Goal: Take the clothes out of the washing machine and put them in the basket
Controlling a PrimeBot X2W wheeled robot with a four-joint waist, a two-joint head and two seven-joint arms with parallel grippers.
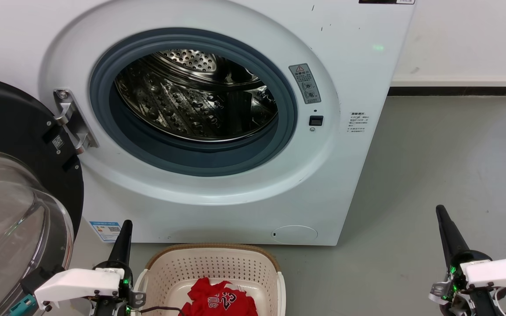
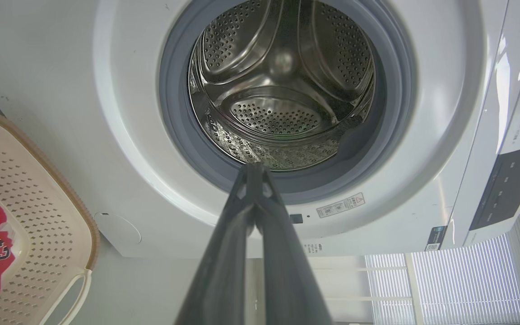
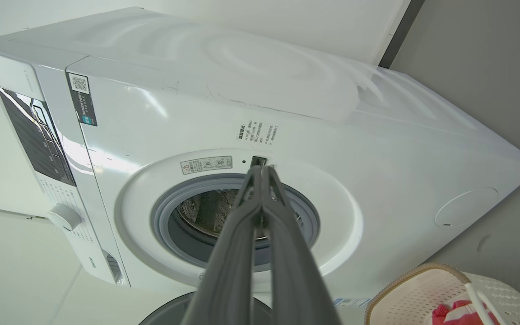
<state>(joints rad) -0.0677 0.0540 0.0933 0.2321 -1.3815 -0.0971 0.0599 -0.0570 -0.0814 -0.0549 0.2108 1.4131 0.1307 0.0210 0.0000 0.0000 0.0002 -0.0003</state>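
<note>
Since perforated steel drum looks bare: unloading seems done.
Red jersey: in cream plastic basket.
Left gripper, right gripper: jaws together.
Next: inspect drum.

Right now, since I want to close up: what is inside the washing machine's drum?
The washing machine drum looks empty: bare perforated steel. Its near floor, behind the grey seal, is hidden.

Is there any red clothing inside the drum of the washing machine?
No: in the left wrist view the drum shows bare perforated steel, while the red clothes lie in the basket.
</note>
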